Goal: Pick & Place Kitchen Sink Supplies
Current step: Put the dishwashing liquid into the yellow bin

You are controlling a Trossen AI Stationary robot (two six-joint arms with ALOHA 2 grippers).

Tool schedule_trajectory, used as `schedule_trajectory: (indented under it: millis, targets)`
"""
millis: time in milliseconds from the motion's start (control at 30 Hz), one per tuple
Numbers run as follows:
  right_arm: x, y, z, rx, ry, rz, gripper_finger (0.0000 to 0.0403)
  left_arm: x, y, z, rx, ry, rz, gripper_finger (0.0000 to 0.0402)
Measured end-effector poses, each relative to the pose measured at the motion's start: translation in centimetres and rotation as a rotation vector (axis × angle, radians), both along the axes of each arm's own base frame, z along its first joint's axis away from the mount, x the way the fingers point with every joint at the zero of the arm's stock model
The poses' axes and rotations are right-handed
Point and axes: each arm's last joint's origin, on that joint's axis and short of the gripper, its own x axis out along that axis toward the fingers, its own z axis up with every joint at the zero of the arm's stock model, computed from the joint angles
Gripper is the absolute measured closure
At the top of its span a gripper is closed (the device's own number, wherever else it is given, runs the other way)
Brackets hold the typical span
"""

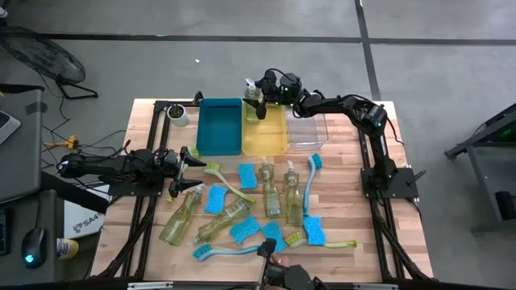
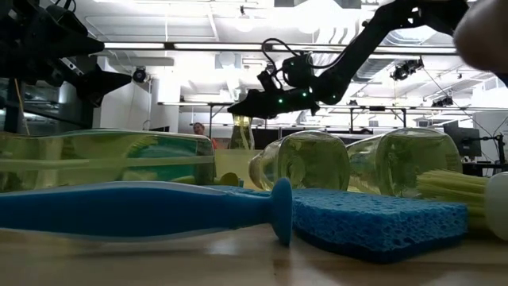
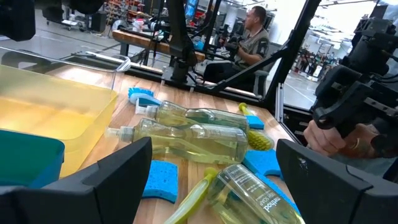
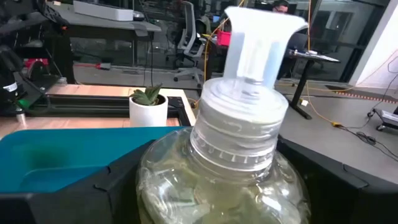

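The wooden bench (image 1: pixel 339 201) holds three bins in a row at the back: a blue bin (image 1: pixel 218 126), a yellow bin (image 1: pixel 266 137) and a clear bin (image 1: pixel 307 130). Soap bottles (image 1: pixel 274 193), brushes (image 1: pixel 312 179) and blue sponges (image 1: pixel 247 176) lie spread on the bench in front of them. The right end effector (image 1: pixel 260 101) is over the yellow bin, its fingers on both sides of an upright soap bottle (image 4: pixel 236 155); it is hard to tell if they grip it. The left end effector (image 1: pixel 187 159) waits at the left, fingers wide apart, holding nothing.
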Motion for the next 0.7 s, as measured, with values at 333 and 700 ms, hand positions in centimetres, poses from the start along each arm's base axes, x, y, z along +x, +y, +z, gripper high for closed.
schedule_trajectory:
  millis: [333, 700]
  targets:
    - [0.46, 0.54, -0.04, 0.058, -0.013, -0.057, 0.0088, 0.0, 0.0, 0.0, 0.0, 0.0, 0.0, 0.0062]
    - [0.83, 1.01, -0.29, 0.132, -0.012, -0.13, 0.0088, 0.0, 0.0, 0.0, 0.0, 0.0, 0.0, 0.0062]
